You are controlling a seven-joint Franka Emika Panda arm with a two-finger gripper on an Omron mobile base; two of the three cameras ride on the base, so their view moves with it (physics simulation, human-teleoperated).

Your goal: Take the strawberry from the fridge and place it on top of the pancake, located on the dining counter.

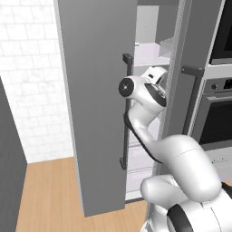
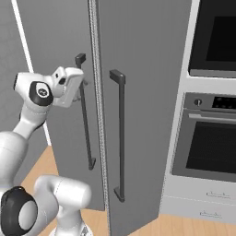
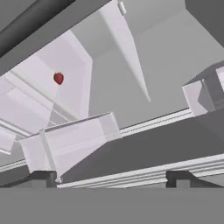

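Observation:
The strawberry point(image 3: 58, 78), a tiny dark red fruit, lies on a white inner shelf point(image 3: 65, 70) of the fridge, up and to the left in the hand view and well away from the fingers. My gripper point(image 3: 111, 178) is open with nothing between its two dark fingertips point(image 3: 43, 177). The grey fridge point(image 1: 97, 104) has its left door swung partly out. My white hand point(image 1: 155, 76) reaches into the gap between the doors at upper-shelf height, beside the door handle point(image 2: 85, 120). The pancake and the dining counter are out of view.
A white door bin point(image 3: 72, 140) sits close in front of the fingers. The right fridge door point(image 2: 143, 92) is partly open, with a black built-in oven point(image 2: 212, 143) to its right. White tiled wall point(image 1: 31, 90) and wooden floor point(image 1: 50, 195) lie left of the left door.

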